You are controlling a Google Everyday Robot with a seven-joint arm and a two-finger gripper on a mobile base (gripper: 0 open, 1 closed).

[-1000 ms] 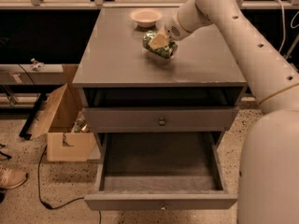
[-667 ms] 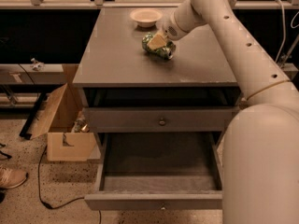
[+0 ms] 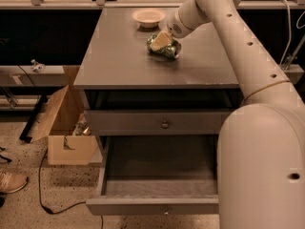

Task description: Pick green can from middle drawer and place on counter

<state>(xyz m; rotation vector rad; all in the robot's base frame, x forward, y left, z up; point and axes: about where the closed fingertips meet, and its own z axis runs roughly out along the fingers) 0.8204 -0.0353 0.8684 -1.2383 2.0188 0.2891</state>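
The green can [image 3: 167, 49] lies on its side on the grey counter [image 3: 119, 56], right of the middle and just in front of the cream bowl [image 3: 148, 17]. My gripper [image 3: 160, 42] reaches down from the upper right and its tan fingers are open at the can, which rests on the counter top. The middle drawer [image 3: 157, 187] is pulled out below and its grey floor is bare. The drawer above it [image 3: 164, 124] is closed, with a small knob.
My white arm and base fill the right side, next to the open drawer. An open cardboard box [image 3: 66, 137] stands on the floor to the left of the cabinet. A black cable [image 3: 47, 204] and a shoe [image 3: 12, 181] lie at the lower left.
The arm has shifted slightly above the counter. The can stays at the same spot on the counter top, with the gripper still at it.
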